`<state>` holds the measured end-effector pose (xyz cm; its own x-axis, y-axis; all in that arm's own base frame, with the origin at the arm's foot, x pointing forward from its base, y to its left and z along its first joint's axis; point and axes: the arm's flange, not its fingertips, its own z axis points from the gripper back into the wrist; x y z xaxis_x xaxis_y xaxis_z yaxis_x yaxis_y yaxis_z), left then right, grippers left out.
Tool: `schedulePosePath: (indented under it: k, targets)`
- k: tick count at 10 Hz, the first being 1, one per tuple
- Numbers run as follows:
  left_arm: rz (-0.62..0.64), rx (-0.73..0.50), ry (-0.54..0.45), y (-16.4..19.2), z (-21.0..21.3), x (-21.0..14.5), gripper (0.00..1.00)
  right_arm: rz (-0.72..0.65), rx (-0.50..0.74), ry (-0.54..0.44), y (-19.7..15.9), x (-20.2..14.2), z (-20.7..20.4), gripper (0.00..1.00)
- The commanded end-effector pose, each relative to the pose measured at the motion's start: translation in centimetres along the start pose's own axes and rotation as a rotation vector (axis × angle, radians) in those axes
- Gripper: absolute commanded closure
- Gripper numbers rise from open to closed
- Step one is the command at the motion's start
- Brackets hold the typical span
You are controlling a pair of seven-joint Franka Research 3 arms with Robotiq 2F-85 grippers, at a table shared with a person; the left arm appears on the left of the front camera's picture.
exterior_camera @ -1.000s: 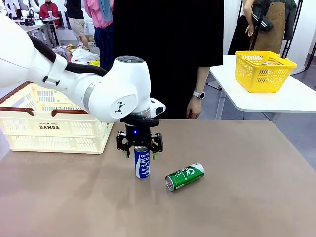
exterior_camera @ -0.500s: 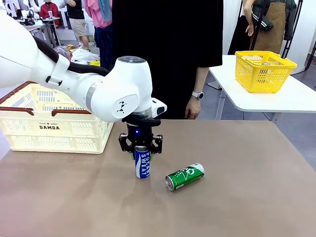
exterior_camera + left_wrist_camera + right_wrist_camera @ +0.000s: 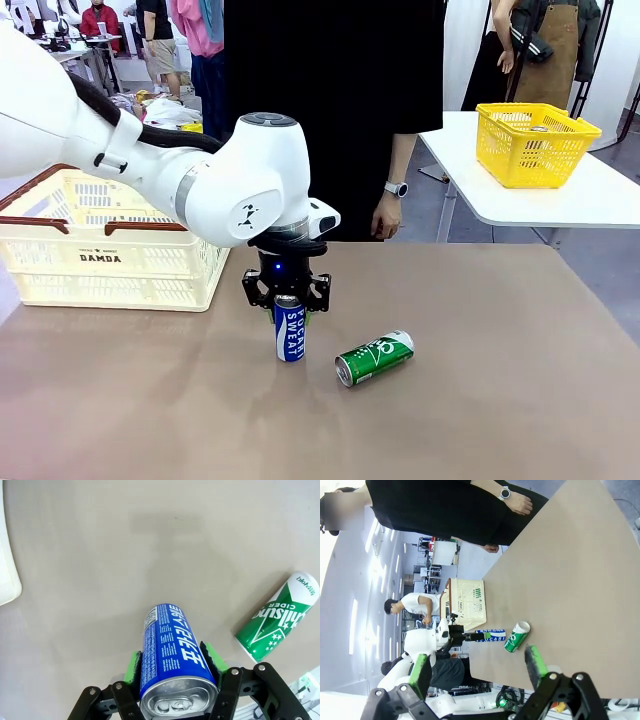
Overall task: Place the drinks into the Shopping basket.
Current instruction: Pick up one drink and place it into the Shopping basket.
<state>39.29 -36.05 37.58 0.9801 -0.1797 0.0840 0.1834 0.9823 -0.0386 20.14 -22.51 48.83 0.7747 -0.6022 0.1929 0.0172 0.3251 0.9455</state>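
Note:
A blue Pocari Sweat can (image 3: pixel 288 333) stands upright on the brown table, near the middle. My left gripper (image 3: pixel 288 303) comes down over its top, and in the left wrist view the green pads (image 3: pixel 134 666) press both sides of the blue can (image 3: pixel 172 650). A green can (image 3: pixel 375 357) lies on its side just right of it, also seen as the green can (image 3: pixel 277 617). The cream Shopping basket (image 3: pixel 100 258) sits at the table's left. My right gripper (image 3: pixel 476 655) hangs open off the table's side, far from the blue can (image 3: pixel 490 635) and the green can (image 3: pixel 516 636).
A person in black stands at the far edge, one hand (image 3: pixel 385 215) hanging near the table. A yellow mesh basket (image 3: pixel 535 145) rests on a separate white table (image 3: pixel 560 205) at the back right. Bare tabletop stretches to the right and front.
The left gripper's fingers have come in from wide apart until they meet the blue can's sides. The can and the arm have stayed in place.

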Motion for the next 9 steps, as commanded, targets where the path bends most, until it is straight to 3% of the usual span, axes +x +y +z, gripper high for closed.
schedulePosePath:
  k: [1,5,8,9]
  targets:
    - [-0.026,-0.012,0.009,0.5,1.0,-0.7,1.00,0.027,0.029,-0.011,0.1,0.3,-0.1,0.00]
    - [-0.140,-0.018,-0.078,1.2,12.3,-1.6,1.00,0.027,0.029,-0.011,0.1,0.3,-0.1,0.00]
    - [-0.244,-0.029,-0.101,1.8,13.2,-1.3,1.00,0.027,0.029,-0.011,0.1,0.3,-0.1,0.00]
    - [-0.165,-0.001,-0.097,0.6,14.6,-2.1,1.00,0.027,0.029,-0.011,0.1,0.3,-0.1,0.00]
